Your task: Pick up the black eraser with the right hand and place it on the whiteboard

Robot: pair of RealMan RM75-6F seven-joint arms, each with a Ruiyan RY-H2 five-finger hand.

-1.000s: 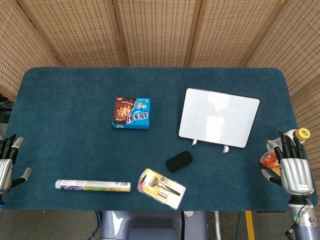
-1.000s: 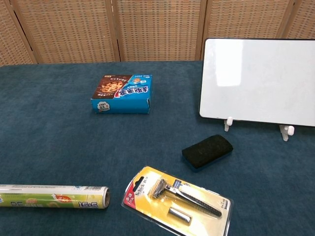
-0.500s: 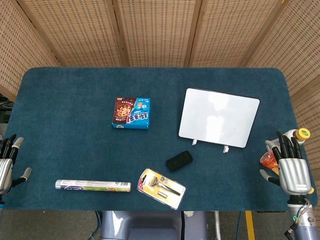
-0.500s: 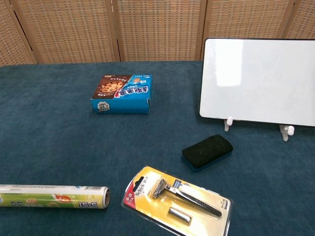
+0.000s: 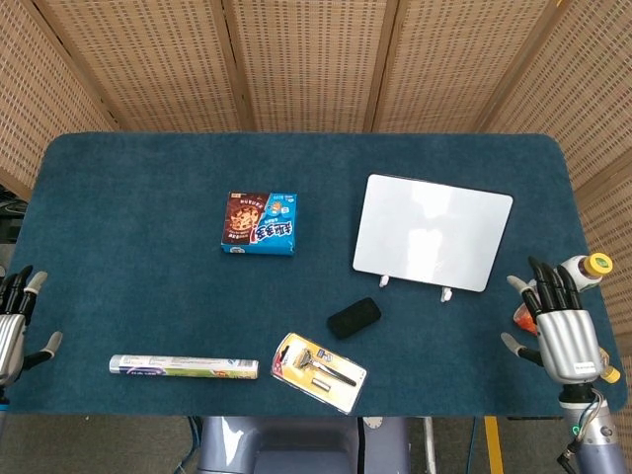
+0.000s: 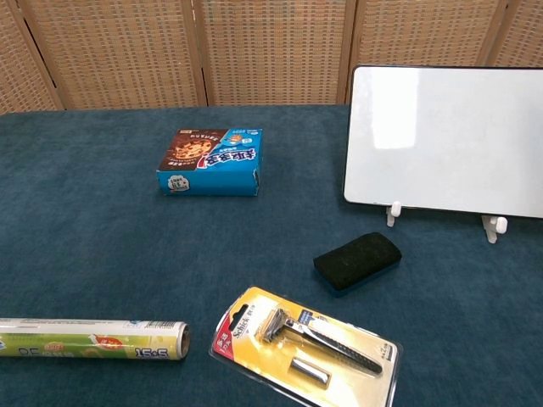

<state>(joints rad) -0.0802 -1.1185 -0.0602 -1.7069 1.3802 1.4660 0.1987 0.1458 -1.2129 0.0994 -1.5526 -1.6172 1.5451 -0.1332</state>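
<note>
The black eraser (image 5: 355, 317) (image 6: 357, 260) lies flat on the blue table, just in front of the whiteboard's left foot. The whiteboard (image 5: 433, 232) (image 6: 448, 141) rests at the right of the table on two small white feet. My right hand (image 5: 560, 327) hovers at the table's right edge, fingers spread and empty, well to the right of the eraser. My left hand (image 5: 14, 329) sits at the left edge with fingers apart, holding nothing. Neither hand shows in the chest view.
A blue cookie box (image 5: 262, 222) (image 6: 211, 161) lies mid-table. A packaged razor (image 5: 319, 371) (image 6: 304, 345) sits near the front edge below the eraser, and a foil roll (image 5: 184, 367) (image 6: 92, 338) lies front left. Orange and yellow items (image 5: 592, 267) stand beside the right hand.
My right hand has shifted slightly left, inward over the table's right edge. The eraser, whiteboard and left hand have not moved.
</note>
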